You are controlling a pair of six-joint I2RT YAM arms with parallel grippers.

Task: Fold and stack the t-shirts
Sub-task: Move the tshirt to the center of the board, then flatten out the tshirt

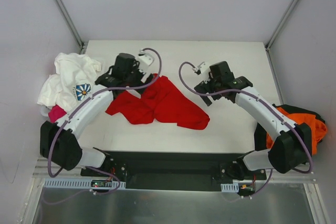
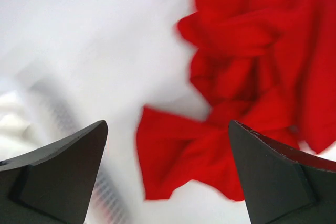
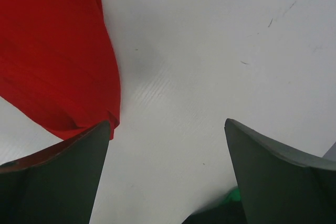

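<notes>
A plain red t-shirt (image 1: pixel 160 103) lies crumpled in the middle of the white table. My left gripper (image 1: pixel 116 83) is open and empty, hovering over the shirt's left end; the left wrist view shows the red cloth (image 2: pixel 236 93) below and between the fingers, blurred. My right gripper (image 1: pixel 206 92) is open and empty, just right of the shirt; the right wrist view shows the shirt's edge (image 3: pixel 52 61) at the left finger and bare table between the fingers. A white t-shirt with blue flower print (image 1: pixel 68 82) and a pink one (image 1: pixel 55 113) lie at the left edge. An orange and dark pile (image 1: pixel 299 124) lies at the right edge.
The table (image 1: pixel 231 56) has grey walls on both sides and at the back. A black bar (image 1: pixel 173 158) with the arm bases runs along the near edge. A bit of green and dark cloth (image 3: pixel 228 203) shows at the bottom of the right wrist view.
</notes>
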